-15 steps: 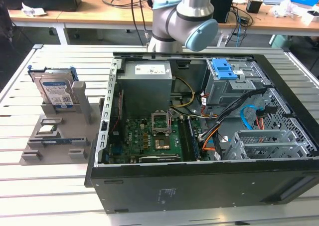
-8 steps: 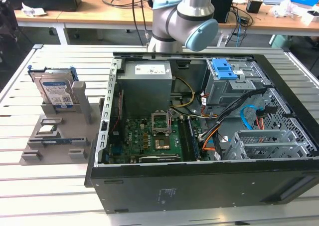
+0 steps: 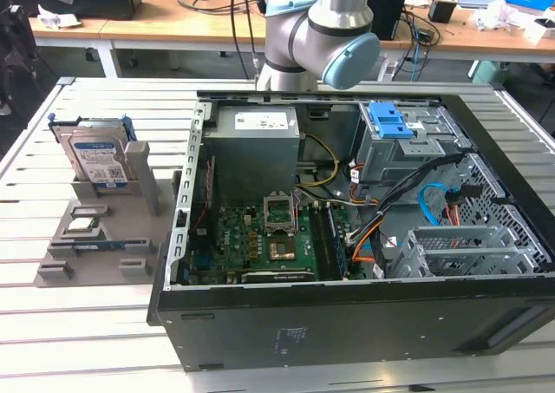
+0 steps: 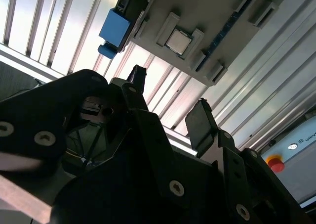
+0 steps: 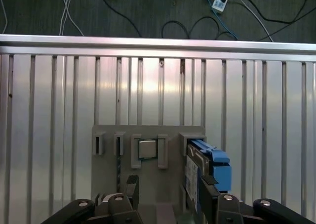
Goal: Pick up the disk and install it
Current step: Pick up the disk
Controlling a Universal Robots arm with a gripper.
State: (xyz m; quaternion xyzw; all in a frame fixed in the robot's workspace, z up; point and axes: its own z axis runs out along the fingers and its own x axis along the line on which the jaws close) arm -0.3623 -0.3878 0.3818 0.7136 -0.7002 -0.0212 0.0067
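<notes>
I am looking over a slatted metal desk [image 3: 78,350] with an open black computer case [image 3: 347,324] lying on it. The grey arm [image 3: 321,29] is rising behind the case at the far edge of the desk.

On the exterior view's left of the case, a grey holder [image 3: 104,254] is lying flat on the desk. The disk [image 3: 100,157] is standing on edge in a slot at the holder's far end, silver with a white-and-blue label and a blue carrier frame. A small square processor chip [image 3: 82,225] is sitting in another pocket of the holder, nearer the camera.

In the first wrist view the claw [image 5: 170,179] is hanging above the holder with its two black fingers spread wide and nothing between them. One finger [image 5: 208,182] is lining up over the disk [image 5: 193,172] and the other [image 5: 131,184] is showing against the bare holder plate near the chip [image 5: 146,149].

In the second wrist view the claw [image 4: 168,93] is gaping in the same way, clear of the disk's blue frame [image 4: 114,28].
</notes>
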